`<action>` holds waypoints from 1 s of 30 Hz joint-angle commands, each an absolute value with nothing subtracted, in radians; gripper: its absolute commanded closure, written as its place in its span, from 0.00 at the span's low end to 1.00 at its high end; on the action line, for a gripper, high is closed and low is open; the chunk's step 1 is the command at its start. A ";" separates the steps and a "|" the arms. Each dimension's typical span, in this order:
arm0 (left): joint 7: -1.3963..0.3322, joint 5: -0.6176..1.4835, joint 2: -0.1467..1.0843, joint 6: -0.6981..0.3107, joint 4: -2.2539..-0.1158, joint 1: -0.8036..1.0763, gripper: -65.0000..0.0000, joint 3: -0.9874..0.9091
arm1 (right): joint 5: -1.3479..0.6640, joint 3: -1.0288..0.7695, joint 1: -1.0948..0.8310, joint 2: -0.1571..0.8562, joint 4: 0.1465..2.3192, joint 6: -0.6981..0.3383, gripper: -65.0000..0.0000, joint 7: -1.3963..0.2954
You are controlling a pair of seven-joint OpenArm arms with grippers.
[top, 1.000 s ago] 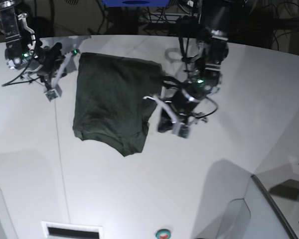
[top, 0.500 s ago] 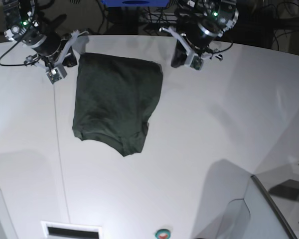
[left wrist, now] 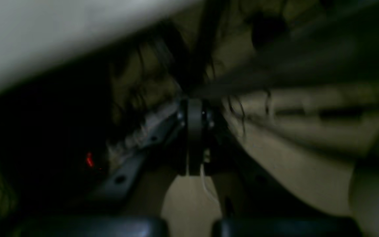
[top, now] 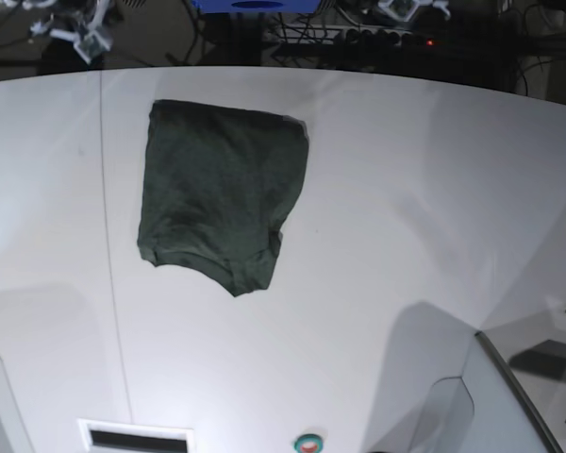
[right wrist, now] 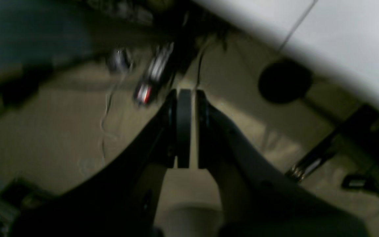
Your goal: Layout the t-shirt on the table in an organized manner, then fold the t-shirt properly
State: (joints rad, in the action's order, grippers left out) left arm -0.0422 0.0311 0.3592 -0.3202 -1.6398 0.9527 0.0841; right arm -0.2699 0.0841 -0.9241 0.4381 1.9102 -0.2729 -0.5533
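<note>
The dark green t-shirt lies folded into a rough rectangle on the white table, left of centre near the far edge, with a lower corner sticking out towards me. Nothing touches it. Both arms are drawn back past the far edge. Only a bit of the right arm shows at the top left of the base view, and a bit of the left arm at the top right. In the blurred wrist views, the left gripper and the right gripper are shut on nothing, over the floor beyond the table's rim.
A thin seam line runs down the table left of the shirt. A grey panel stands at the near right. A slot and a round button sit at the near edge. Cables and a power strip lie behind the table.
Both arms have lifted away from the shirt's sides and drawn back beyond the far edge, almost out of the base view. The shirt has stayed as it was.
</note>
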 commanded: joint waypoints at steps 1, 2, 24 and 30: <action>-0.036 -0.007 0.364 -0.317 -1.603 0.969 1.00 0.105 | -0.278 0.081 -0.958 0.449 1.908 -0.277 0.97 -0.544; -0.036 -0.064 0.363 -0.315 -1.549 0.967 1.00 0.125 | -0.278 0.084 -0.974 0.449 1.883 -0.277 0.97 -0.544; 0.483 0.048 0.119 -0.314 -0.070 0.214 1.00 0.272 | -0.285 0.739 -0.217 0.194 0.024 -0.271 0.96 0.392; 0.489 0.051 0.150 -0.314 -0.108 0.219 1.00 0.283 | -0.288 0.737 -0.243 0.200 0.090 -0.271 0.96 0.395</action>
State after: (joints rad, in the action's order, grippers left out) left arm 0.4759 0.0536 0.1425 -0.3130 -0.1070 0.2092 0.2825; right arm -0.2844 0.7380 -0.2321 0.1959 0.0917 -0.2653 0.3901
